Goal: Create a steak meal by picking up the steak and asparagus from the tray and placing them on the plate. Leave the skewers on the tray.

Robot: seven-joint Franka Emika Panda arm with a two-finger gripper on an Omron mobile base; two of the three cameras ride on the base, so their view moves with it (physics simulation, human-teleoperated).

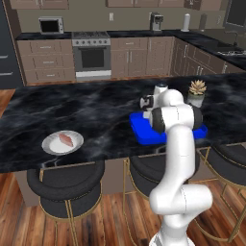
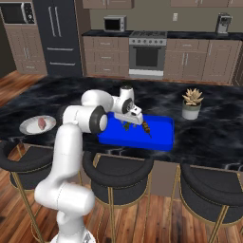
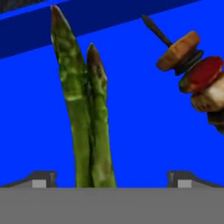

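Observation:
The steak (image 1: 66,140) (image 2: 42,123) lies on the round white plate (image 1: 50,145) (image 2: 27,128) at the counter's left. My gripper (image 2: 134,119) (image 3: 112,179) is down inside the blue tray (image 1: 142,133) (image 2: 161,136) and stands open. In the hand view its two fingertips (image 3: 43,179) sit wide apart on either side of the asparagus (image 3: 89,118), two green stalks lying on the tray floor with their tips pointing away. Nothing is gripped. A skewer (image 3: 194,72) (image 2: 146,127) with brown and red chunks lies to the right of the stalks.
A potted succulent (image 1: 197,92) (image 2: 191,103) stands on the dark marble counter just beyond the tray. Black stools (image 1: 65,180) (image 2: 118,166) line the counter's near edge. Bare counter stretches between tray and plate.

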